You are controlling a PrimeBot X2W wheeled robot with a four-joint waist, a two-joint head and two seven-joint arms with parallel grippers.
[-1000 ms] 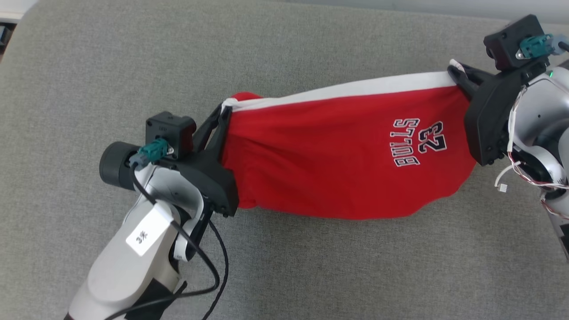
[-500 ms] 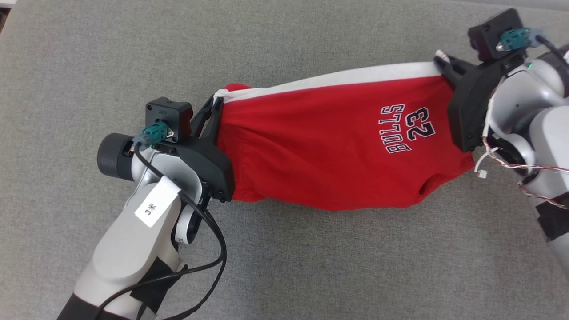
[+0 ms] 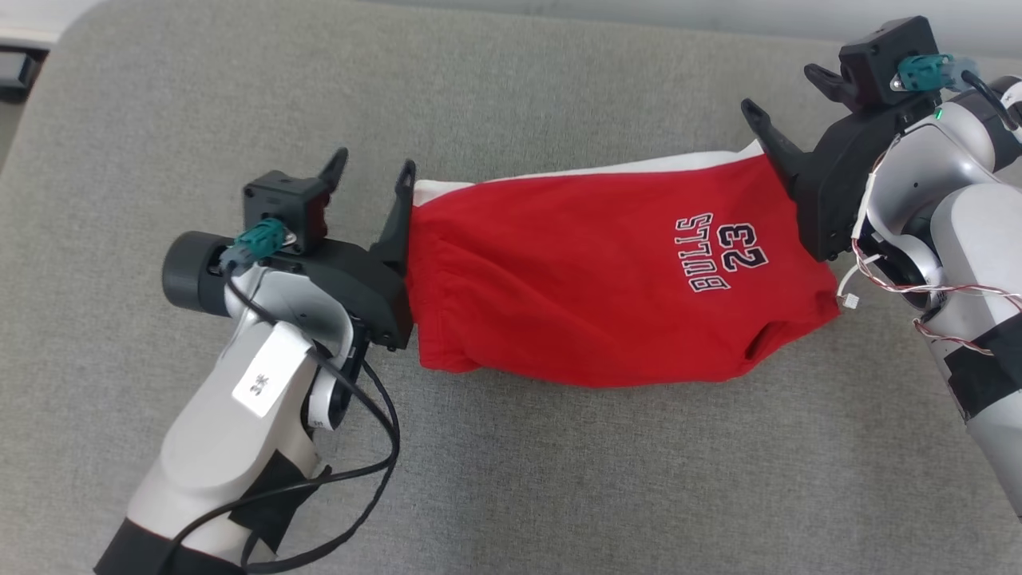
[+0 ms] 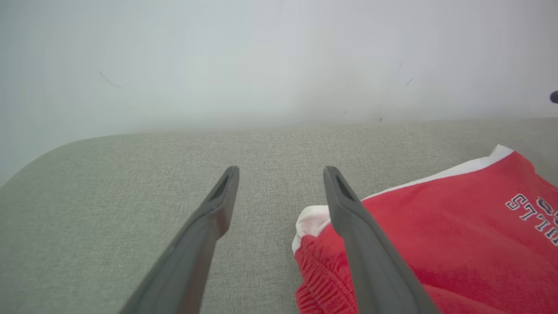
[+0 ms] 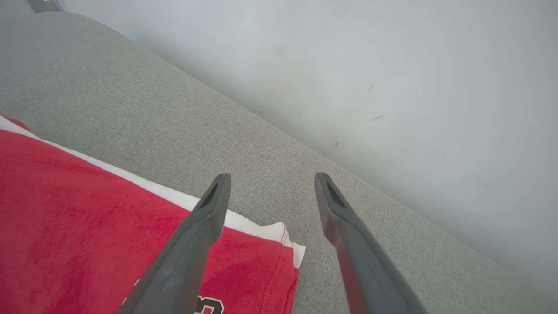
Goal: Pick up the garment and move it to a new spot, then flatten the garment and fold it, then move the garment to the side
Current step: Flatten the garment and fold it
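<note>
Across mid-frame the garment (image 3: pixel 599 279) lies spread on the grey surface (image 3: pixel 511 479), ready for folding, I judge. My left fingers (image 3: pixel 399 212) and right fingers (image 3: pixel 773 137) stand wide at its ends, holding nothing.

**Colour and Pattern Findings**

The garment (image 3: pixel 591 287) is solid red, with a white band (image 3: pixel 639 166) along its far edge. Its lettering (image 3: pixel 722 254), "BULLS 23", is dark with a white outline. The upholstered surface (image 3: pixel 511 479) is a plain grey weave. The left gripper (image 3: pixel 374 162) and right gripper (image 3: pixel 782 89) are matt black. The left forearm (image 3: pixel 215 455) and right forearm (image 3: pixel 970 231) are pale grey-white with black bands. The label (image 3: pixel 263 382) is white, the connector (image 3: pixel 257 238) teal and the wall (image 4: pixel 279 56) off-white.
</note>
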